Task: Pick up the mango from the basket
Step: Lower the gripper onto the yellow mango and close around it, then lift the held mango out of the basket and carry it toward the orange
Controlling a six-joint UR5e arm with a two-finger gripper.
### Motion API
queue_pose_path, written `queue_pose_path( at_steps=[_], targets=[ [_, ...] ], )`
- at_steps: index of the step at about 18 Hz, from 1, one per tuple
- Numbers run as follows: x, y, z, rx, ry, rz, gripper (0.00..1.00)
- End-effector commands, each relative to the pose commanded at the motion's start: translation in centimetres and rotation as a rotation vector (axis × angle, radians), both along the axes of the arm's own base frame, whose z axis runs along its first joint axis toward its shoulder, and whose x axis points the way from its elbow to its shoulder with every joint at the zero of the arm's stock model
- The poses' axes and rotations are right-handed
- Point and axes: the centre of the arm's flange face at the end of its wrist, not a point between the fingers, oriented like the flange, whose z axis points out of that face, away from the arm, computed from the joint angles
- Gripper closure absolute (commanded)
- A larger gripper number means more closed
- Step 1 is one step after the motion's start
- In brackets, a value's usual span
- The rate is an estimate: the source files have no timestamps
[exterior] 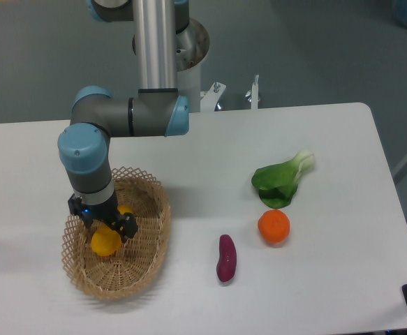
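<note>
- I have the gripper (102,225) low in the lower left of the frame, down inside the basket (151,241), right over the mango (105,242).
- The black gripper's fingertips show apart over the mango, so I can tell that the jaws are open and not yet pressing on the fruit.
- The mango lies on the basket floor toward its left half, with a yellow-orange patch showing on each side of the gripper.
- To do this step well, I judge I should centre the jaws across the mango's narrow width, close gently, then lift straight up so nothing snags the woven rim.
- The mango looks smooth and rounded, so it could slip if pinched off-centre.
- The basket is tan openwork wicker, oval and light-looking; I judge it could shift or tip if a finger catches it.
- The white table (329,279) is smooth and matte.
</note>
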Motion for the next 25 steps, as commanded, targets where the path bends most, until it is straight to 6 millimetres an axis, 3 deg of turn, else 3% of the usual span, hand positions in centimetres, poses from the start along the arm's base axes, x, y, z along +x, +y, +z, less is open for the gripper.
queue_pose_path(
  at_steps=[1,3,12,16,21,25],
  targets=[
    [0.0,0.1,0.0,0.001,-0.004,0.018,0.06],
    [0.0,0.0,0.2,0.005,-0.006,0.035,0.33],
    [-0.1,0.1,1.1,0.021,0.000,0.033,0.46],
    [-0.9,0.4,3.7,0.064,0.015,0.039,0.46],
    [-5.9,-1.8,8.6,0.133,0.052,0.121,0.46],
    [-11.1,-4.6,10.8,0.132,0.090,0.120,0.45]
  ],
)
